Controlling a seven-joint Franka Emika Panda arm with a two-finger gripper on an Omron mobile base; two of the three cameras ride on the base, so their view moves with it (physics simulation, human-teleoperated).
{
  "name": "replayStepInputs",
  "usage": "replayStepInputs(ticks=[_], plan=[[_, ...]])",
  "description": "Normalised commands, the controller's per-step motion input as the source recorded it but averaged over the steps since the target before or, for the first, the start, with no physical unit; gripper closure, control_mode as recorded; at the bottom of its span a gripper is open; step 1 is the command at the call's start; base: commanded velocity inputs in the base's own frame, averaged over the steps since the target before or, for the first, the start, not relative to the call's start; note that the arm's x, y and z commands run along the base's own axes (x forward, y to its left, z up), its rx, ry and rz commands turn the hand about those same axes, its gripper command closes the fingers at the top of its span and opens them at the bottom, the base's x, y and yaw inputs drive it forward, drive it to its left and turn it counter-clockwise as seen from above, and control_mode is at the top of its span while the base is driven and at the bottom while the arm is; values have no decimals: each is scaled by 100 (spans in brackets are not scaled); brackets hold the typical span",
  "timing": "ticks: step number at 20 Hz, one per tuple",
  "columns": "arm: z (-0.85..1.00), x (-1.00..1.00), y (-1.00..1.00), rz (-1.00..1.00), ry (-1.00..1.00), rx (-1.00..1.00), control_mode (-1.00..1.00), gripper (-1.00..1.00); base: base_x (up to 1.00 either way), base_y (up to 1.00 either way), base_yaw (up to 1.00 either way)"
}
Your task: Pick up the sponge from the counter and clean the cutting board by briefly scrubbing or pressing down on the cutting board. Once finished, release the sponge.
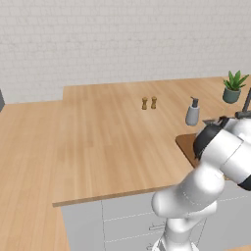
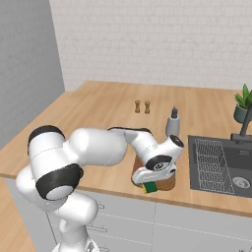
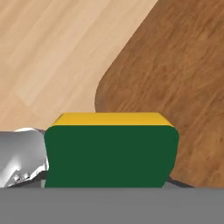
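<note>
**Sponge picked up, scrubbing part looks like what's left**

Sponge [image 3: 109,151] is already off the counter [image 1: 108,142], with the gripper [image 2: 150,183] clamped on it. In the hand view the green face sits right up against the camera with the yellow layer along its top edge, so the pickup part seems done. In the right base view the sponge hangs at the near edge of the cutting board [image 3: 175,74], over its rounded corner and partly over the counter beside it.

Whether it's actually touching the board yet is hard to tell; it looks very close. So the press or scrub on the board and the letting go are probably still to come.

Around the cutting board: a soap dispenser [image 2: 172,123] stands just behind it, two little shakers [image 2: 142,106] sit further back, the sink [image 2: 221,165] is just to its right, and a potted plant [image 2: 243,104] sits behind the sink. Nothing lies on the board, so nothing blocks the way.
</note>
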Motion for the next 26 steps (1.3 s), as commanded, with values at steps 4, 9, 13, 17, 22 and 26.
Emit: replayStepInputs(ticks=[4, 9, 13, 17, 22, 26], plan=[[0, 17, 9, 0, -14, -7, -100, 100, 0, 0, 0], [-3, 23, 0, 0, -8, -6, -100, 100, 0, 0, 0], [-5, 40, 0, 0, -2, -4, -100, 100, 0, 0, 0], [-3, 37, -1, 0, 0, -3, -100, 100, 0, 0, 0], [0, 28, -10, 0, 0, -2, -100, 100, 0, 0, 0], [0, 3, -32, 0, 0, 0, -100, 100, 0, 0, 0]])
